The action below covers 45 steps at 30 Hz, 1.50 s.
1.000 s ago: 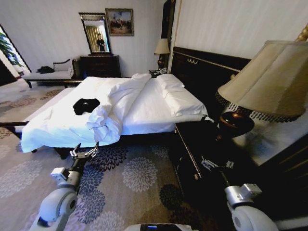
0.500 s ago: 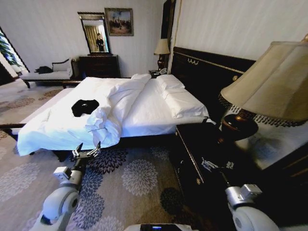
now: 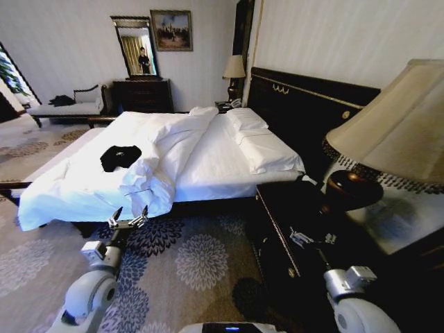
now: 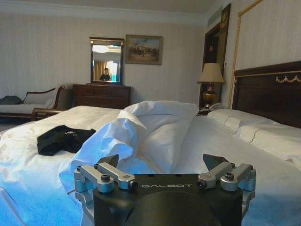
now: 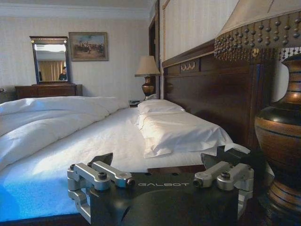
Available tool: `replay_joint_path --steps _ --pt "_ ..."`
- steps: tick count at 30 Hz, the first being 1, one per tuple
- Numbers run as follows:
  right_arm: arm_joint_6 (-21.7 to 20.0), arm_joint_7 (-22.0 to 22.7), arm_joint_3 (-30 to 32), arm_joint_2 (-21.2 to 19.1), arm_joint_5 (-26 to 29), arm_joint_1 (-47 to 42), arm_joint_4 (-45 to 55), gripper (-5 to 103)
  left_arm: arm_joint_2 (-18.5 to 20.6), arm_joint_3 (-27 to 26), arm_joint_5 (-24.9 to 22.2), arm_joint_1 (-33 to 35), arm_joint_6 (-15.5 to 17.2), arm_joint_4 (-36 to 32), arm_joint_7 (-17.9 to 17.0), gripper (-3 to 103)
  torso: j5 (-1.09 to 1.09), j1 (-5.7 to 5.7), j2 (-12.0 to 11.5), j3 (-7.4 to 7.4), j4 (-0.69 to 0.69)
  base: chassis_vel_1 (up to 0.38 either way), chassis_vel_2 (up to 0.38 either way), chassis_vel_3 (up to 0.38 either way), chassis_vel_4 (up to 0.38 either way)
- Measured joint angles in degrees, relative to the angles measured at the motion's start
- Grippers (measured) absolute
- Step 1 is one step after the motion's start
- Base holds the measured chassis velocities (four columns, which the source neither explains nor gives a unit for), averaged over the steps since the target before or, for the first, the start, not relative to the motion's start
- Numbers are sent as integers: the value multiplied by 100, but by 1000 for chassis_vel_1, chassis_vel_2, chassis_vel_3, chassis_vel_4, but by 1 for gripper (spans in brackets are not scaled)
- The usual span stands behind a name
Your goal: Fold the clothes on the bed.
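- Black T-shirt (image 3: pixel 119 157) is seen bunched on the bed (image 3: pixel 208 156) in the head view, beside the rumpled duvet (image 3: pixel 163 156); the left pincer (image 3: pixel 129 220) is held open and empty above the carpet (image 3: pixel 201 260).
- Left wrist view: the T-shirt (image 4: pixel 63 139) is seen well beyond the spread fingers.
- Right wrist view: the right pincer (image 5: pixel 157 165) is held open, empty, beside a lamp (image 5: pixel 282 141).

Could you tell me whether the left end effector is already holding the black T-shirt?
No, the open left end effector hovers over the carpet short of the bed, while the T-shirt lies crumpled on it.
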Motion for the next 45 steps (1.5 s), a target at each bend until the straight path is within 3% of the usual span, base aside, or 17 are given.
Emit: replay_joint_path --steps 45 --pt "-25 4 -61 85 166 -131 170 100 -103 -10 190 159 -78 -145 122 100 0 0 0 0 0 -120 119 123 -118"
